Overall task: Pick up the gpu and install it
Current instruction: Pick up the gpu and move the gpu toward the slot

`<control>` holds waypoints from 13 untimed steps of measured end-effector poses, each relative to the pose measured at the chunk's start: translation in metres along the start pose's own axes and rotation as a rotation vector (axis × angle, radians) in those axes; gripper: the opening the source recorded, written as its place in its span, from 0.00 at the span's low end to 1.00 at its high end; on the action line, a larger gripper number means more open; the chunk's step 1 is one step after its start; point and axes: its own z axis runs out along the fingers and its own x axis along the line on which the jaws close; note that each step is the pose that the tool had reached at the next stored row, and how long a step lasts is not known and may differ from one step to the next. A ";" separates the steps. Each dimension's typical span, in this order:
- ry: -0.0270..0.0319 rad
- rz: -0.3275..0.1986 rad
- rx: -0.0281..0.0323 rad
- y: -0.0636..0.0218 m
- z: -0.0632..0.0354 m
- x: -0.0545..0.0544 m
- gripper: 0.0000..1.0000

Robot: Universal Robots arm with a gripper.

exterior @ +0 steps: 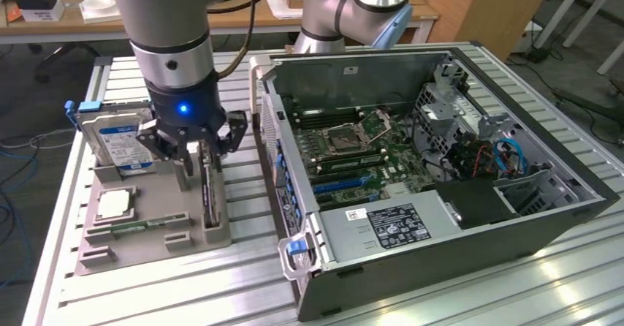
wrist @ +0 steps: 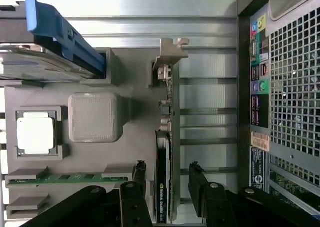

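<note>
The gpu (exterior: 210,187) is a thin dark card standing on its edge in a slot of the grey holder (exterior: 146,227), to the exterior view's left of the computer case. In the wrist view the gpu (wrist: 164,187) runs lengthwise, and its silvery bracket end (wrist: 170,62) is the far end. My gripper (exterior: 195,147) hangs right over the card, open. In the wrist view my gripper (wrist: 167,176) has one black finger on each side of the card, and the fingertips (wrist: 140,174) stand a little apart from it. Nothing is held.
The holder also carries a silver blue-labelled hard drive (exterior: 117,139), a square CPU chip (exterior: 115,203) and a green memory stick (wrist: 70,177). The open computer case (exterior: 546,216) lies to the exterior view's right, its motherboard (exterior: 351,150) exposed. A second arm (exterior: 351,12) stands behind it.
</note>
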 end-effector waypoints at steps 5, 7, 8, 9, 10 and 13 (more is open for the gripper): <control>-0.0003 0.007 0.0002 -0.0030 0.0072 0.000 0.47; -0.0004 0.008 0.0003 -0.0032 0.0106 0.000 0.47; -0.0005 0.009 0.0003 -0.0034 0.0121 0.000 0.47; -0.0004 0.011 0.0003 -0.0034 0.0135 0.000 0.47; -0.0006 0.012 0.0003 -0.0034 0.0148 0.000 0.47; -0.0006 0.015 0.0004 -0.0036 0.0180 0.000 0.47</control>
